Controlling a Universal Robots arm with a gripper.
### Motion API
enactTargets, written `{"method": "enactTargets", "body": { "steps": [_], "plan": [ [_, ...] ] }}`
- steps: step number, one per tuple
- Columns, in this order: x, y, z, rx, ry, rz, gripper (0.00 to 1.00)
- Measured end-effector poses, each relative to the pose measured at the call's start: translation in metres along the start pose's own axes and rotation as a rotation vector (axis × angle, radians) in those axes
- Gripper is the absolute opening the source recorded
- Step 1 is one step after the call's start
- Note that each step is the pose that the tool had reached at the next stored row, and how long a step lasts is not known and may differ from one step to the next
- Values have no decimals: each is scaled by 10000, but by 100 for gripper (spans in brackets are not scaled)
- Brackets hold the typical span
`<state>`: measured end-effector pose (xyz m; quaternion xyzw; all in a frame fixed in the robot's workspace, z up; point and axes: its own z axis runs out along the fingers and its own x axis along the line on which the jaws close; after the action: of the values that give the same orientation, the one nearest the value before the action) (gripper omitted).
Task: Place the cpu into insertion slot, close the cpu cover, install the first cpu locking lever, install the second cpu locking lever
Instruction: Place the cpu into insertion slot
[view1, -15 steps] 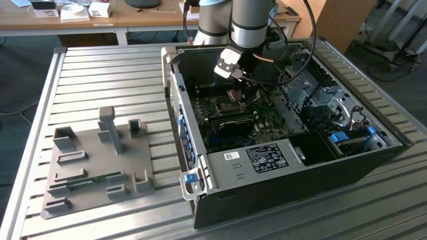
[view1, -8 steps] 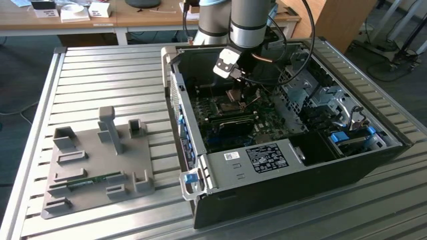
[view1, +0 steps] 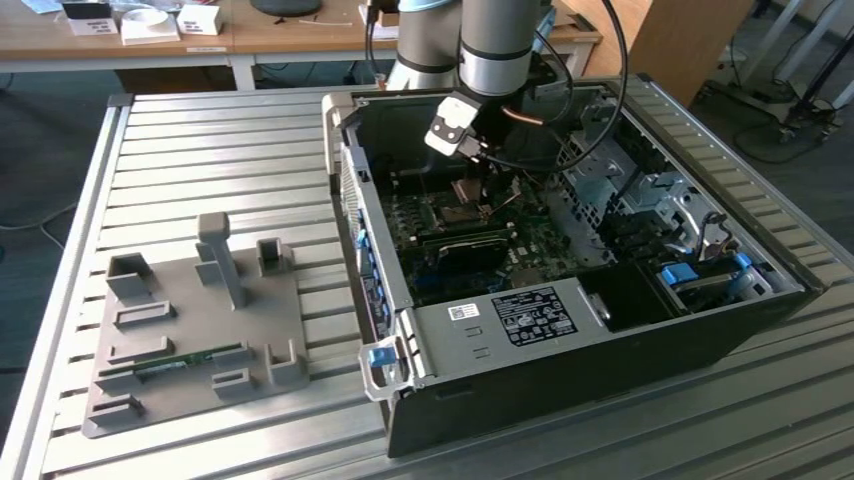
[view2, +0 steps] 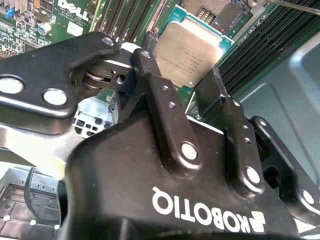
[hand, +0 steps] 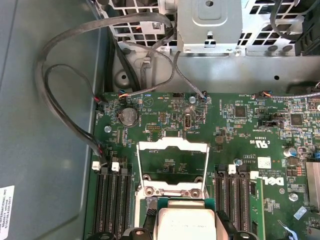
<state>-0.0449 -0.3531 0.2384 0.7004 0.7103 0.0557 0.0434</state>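
A robot arm reaches down into an open computer case. The case lies on its side on a slatted metal tabletop, toward the edge at the exterior view's right. A grey fixture tray sits well apart from it, near the tabletop's opposite edge.

In the second wrist view the hand pinches the cpu. Its two black fingers press against opposite edges of the silvery square chip. The edge grip seems chosen to keep the chip's faces untouched and to hold it flat for lowering.

The cpu hangs above the green motherboard, near the insertion slot but apart from it. The slot's dark bed of contacts lies uncovered just beyond the chip. By that gap, the chip looks not yet seated.

In the first wrist view the cpu cover, a thin metal frame with a square window, stands swung back from the socket. It is likely open so that nothing bars the way down. Long black memory slots flank the socket on both sides, so the hand has little room to either side.
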Motion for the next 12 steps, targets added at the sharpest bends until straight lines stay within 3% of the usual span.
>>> {"method": "enactTargets", "body": {
  "steps": [12],
  "plan": [
    [0, -31, 6, -7, 0, 0, 54]
  ]
}}
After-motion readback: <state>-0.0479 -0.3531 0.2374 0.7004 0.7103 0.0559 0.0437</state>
